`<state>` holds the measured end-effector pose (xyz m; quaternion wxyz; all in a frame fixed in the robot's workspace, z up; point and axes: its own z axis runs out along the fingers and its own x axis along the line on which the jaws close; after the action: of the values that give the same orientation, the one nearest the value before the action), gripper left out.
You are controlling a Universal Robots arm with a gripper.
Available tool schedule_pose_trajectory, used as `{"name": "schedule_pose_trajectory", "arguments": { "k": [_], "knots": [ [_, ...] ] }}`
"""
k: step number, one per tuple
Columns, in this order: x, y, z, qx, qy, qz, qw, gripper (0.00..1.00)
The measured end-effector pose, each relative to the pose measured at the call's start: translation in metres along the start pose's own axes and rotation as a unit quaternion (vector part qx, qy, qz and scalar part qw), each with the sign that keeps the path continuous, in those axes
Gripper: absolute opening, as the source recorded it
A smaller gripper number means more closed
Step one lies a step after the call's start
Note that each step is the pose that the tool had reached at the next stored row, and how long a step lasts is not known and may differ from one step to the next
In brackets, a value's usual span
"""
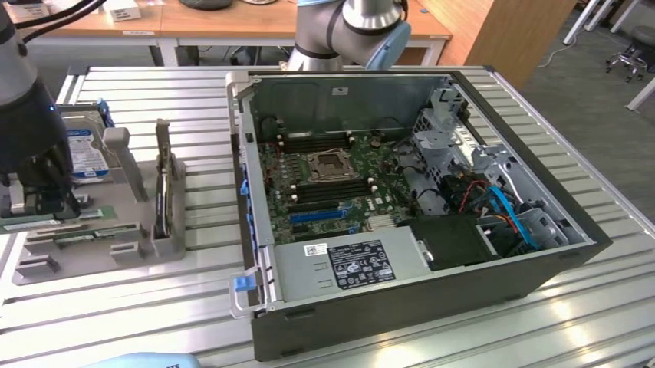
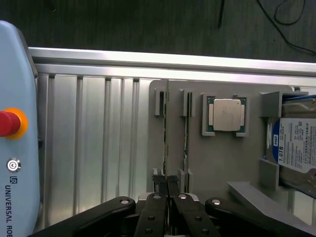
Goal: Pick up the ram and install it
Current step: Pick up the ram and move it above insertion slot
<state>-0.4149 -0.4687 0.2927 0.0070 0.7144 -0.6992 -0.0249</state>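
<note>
Slatted aluminium worktop [image 1: 409, 337]. A grey fixture tray [image 2: 217, 163] sits by the worktop's edge on the exterior view's left. An open computer case [image 1: 573, 253] lies on its side across the middle, reaching toward the edge on the exterior view's right.

Tool [image 2: 166, 180]: down low over the tray. Its black fingers [image 2: 157, 174] are drawn close together, pinching the thin upper edge of the ram [image 2: 165, 133] near the middle of the stick.

The ram is held on edge above its tray slot, lifted clear of the small grey end blocks. It is the slot nearer the tray's outer edge.

A second stick [image 2: 186, 128] stands on edge in the next slot, parallel and just beside the first, free of the fingers.

Processor chip [image 2: 226, 114]: silver square, flat in its own recess, just beyond the second stick.

Hard drive [image 2: 296, 143]: blue-white label, propped in a bracket at the tray's far end, a short way from the tool.

In the case the motherboard [image 1: 307, 203] is exposed, with the processor socket [image 1: 330, 165] near its middle and a grey power supply [image 1: 353, 264] along the near side.

A pale blue pendant [image 2: 15, 187] with a red button [image 2: 7, 123] lies at the worktop's edge, apart from the tray.
</note>
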Motion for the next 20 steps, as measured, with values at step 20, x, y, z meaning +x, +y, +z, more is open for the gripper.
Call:
{"name": "schedule_pose_trajectory", "arguments": {
  "k": [20],
  "knots": [
    [-0.001,0.0015,-0.0478,0.0,0.0,0.0,1.0,0.12]
  ]
}}
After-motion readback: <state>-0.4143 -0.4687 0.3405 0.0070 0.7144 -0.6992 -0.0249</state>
